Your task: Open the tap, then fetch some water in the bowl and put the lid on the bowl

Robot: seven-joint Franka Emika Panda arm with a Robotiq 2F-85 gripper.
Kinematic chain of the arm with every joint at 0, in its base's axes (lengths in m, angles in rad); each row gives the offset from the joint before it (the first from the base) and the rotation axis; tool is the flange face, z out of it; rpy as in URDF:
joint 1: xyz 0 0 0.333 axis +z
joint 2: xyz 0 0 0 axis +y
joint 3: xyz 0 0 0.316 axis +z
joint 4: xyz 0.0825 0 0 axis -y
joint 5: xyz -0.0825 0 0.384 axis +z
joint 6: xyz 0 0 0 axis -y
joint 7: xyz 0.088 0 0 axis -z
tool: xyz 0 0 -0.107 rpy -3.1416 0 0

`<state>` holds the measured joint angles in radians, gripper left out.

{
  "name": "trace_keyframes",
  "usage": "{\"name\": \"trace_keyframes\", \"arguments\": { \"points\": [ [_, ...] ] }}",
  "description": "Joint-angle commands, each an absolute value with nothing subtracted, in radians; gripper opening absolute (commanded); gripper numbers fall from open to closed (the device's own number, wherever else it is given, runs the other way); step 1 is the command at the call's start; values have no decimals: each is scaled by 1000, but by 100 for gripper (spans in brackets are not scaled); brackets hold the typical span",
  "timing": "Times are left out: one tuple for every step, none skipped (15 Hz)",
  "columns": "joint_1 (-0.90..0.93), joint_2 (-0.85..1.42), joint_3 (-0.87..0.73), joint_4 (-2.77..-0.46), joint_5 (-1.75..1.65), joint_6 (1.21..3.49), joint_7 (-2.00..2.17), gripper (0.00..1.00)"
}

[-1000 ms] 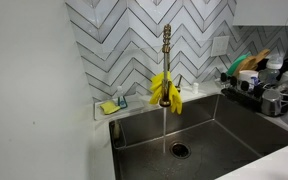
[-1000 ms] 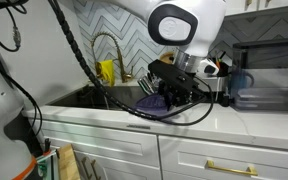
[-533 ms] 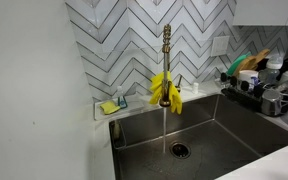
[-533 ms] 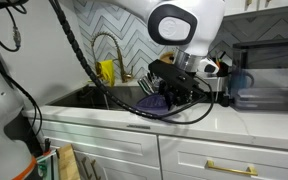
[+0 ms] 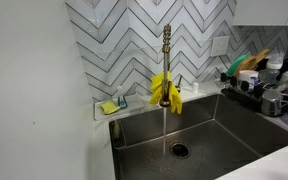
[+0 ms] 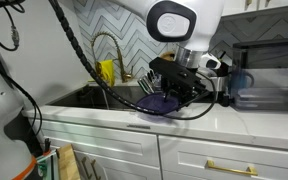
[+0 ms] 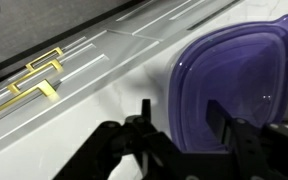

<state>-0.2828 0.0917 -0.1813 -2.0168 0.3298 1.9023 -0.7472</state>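
Note:
In an exterior view the brass tap [image 5: 167, 48] stands upright behind the sink, yellow rubber gloves round its lower stem. A thin stream of water [image 5: 164, 125] falls from it to the drain. My gripper [image 6: 174, 92] hangs over the white counter, just above a purple translucent lid [image 6: 160, 104]. The wrist view shows the gripper [image 7: 182, 108] open: its jaws stand apart and straddle the left rim of the lid [image 7: 234, 70], one finger [image 7: 144, 110] outside that rim. The see-through bowl cannot be made out under the lid.
The steel sink [image 5: 209, 135] has a drain [image 5: 178, 150] in the middle. A full dish rack [image 5: 259, 85] stands beside it and a sponge holder [image 5: 112, 106] on the back ledge. A dark appliance [image 6: 269, 75] sits on the counter behind the arm. Drawer handles [image 7: 39, 75] run below the counter edge.
The jaws were shut and now stand apart over the lid. The arm has lifted slightly. Water keeps running from the tap.

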Motion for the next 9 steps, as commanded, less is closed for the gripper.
{"name": "trace_keyframes", "arguments": {
  "points": [
    [-270,61,-189,-2041,316,1926,-726,92],
    [-267,55,-188,-2039,311,1917,-720,99],
    [-261,43,-185,-2040,299,1911,-707,100],
    [-252,27,-181,-2044,278,1914,-687,100],
    [-242,8,-177,-2045,253,1911,-665,100],
    [-231,-19,-172,-2046,225,1904,-647,100],
    [-219,-42,-167,-2044,197,1907,-624,100],
    [-206,-69,-160,-2039,159,1900,-592,100],
    [-193,-93,-152,-2030,128,1887,-559,100]
  ]
}}
